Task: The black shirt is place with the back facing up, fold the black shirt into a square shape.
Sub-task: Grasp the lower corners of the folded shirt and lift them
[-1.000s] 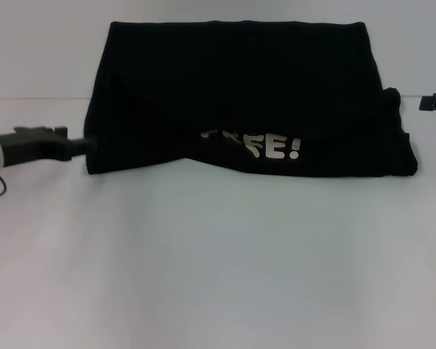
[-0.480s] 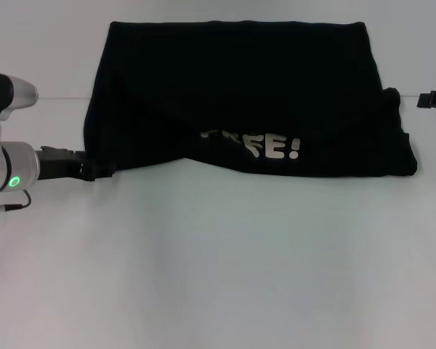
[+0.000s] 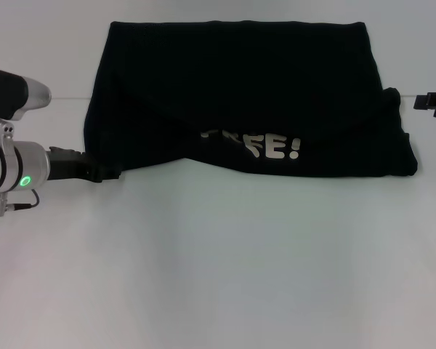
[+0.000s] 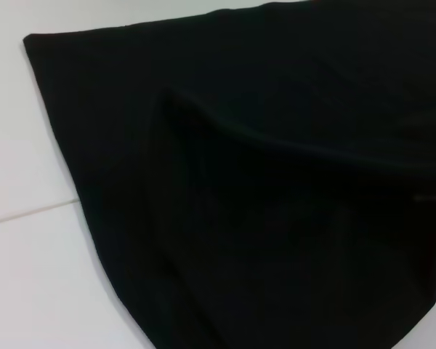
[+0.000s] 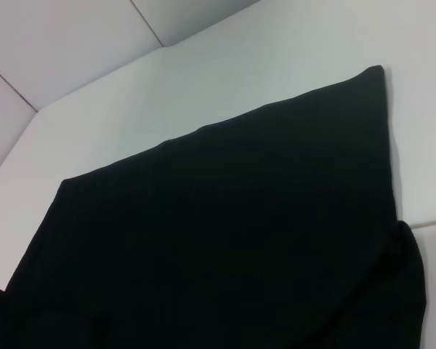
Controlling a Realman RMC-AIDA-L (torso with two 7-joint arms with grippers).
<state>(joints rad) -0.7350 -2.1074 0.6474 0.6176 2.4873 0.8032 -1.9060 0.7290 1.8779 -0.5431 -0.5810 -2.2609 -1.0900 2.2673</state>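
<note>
The black shirt (image 3: 240, 94) lies folded into a wide band across the far part of the white table (image 3: 218, 276). White "FREE!" lettering (image 3: 265, 145) shows near its front edge, partly tucked under a fold. My left gripper (image 3: 107, 174) is at the shirt's front left corner, touching the fabric's edge. My right gripper (image 3: 432, 102) shows only partly at the far right, just off the shirt's right side. Black cloth fills the left wrist view, the shirt (image 4: 276, 182) with a raised crease. In the right wrist view the shirt (image 5: 225, 240) lies flat with two far corners visible.
Bare white table surface spreads in front of the shirt. A thin seam line (image 3: 58, 97) crosses the table behind the left arm. The left arm's silver wrist (image 3: 14, 171) with a green light sits at the left edge.
My left arm has come further into view, and its gripper has shifted from the shirt's left edge down to the front left corner. The shirt and right gripper have barely moved.
</note>
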